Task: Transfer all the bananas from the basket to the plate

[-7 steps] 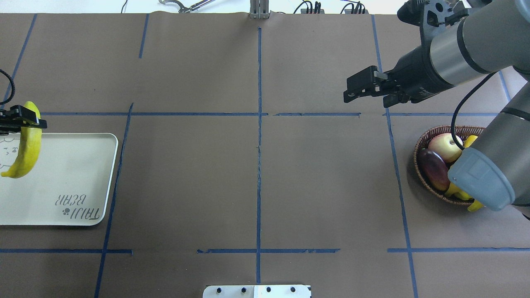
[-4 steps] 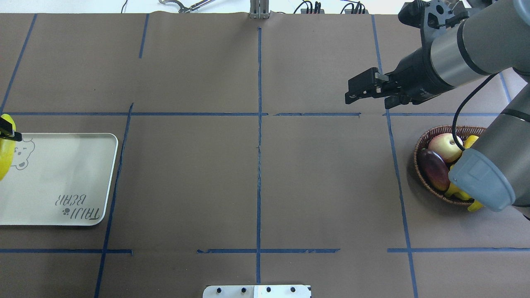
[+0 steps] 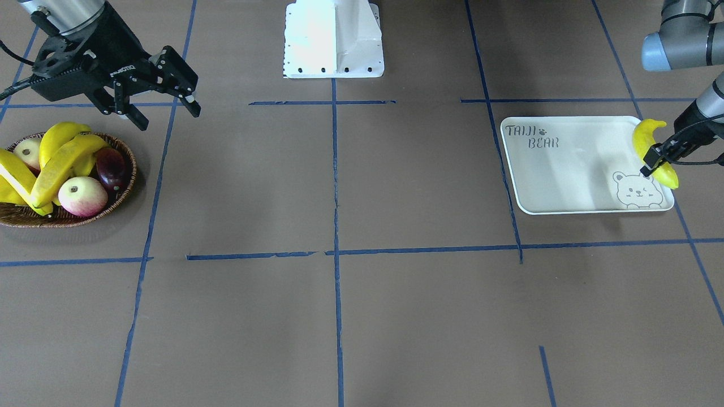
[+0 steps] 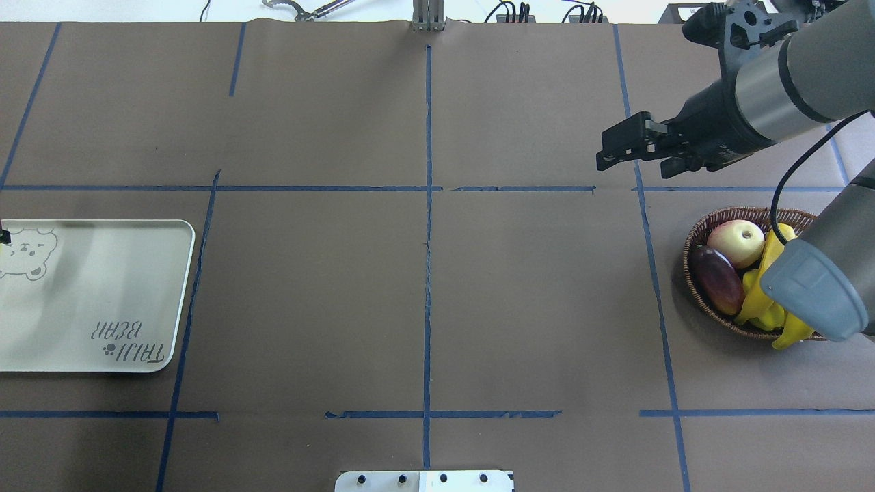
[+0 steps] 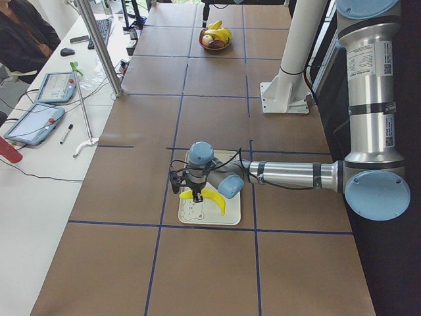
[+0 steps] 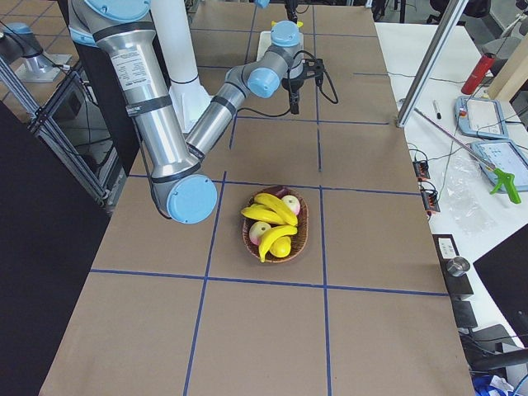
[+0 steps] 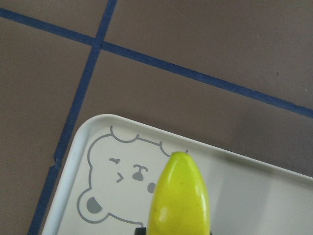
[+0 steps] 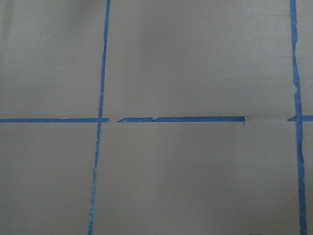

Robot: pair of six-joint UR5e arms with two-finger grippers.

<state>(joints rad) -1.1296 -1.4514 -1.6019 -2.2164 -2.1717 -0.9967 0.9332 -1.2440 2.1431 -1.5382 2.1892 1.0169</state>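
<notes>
A long worktop (image 4: 307, 294) covered in brown paper fills the scene, marked into large squares by blue tape (image 4: 427, 273). Alongside it runs a white worktop (image 5: 39, 164) with two handheld screens (image 5: 56, 85), loose cables and slim metal posts; a person (image 5: 23, 29) sits at its far end. The white pedestal (image 3: 334, 39) of the robot stands at the brown worktop's edge.

The left arm (image 5: 289, 174) reaches low and level. Its left tool (image 3: 656, 161) is clamped across the middle of one banana (image 3: 645, 135). Directly under this tool lies the plate (image 3: 565, 169), and the fruit hangs over the corner printed with the bear outline, at the plate's outer edge. Whether the banana touches the plate I cannot tell.

The right arm (image 6: 157, 107) stretches inward over the brown paper. Its right tool (image 3: 169, 118) has its fingers spread wide and grips nothing. Below it the wrist view shows only bare paper and crossing tape lines.

The basket (image 3: 85, 220) sits apart from the right tool, out toward the worktop's right end. The other bananas (image 3: 59, 167) lie piled in it. Beside them are two pale red-blushed apples (image 3: 82, 196) and one dark purple fruit (image 3: 111, 167).
</notes>
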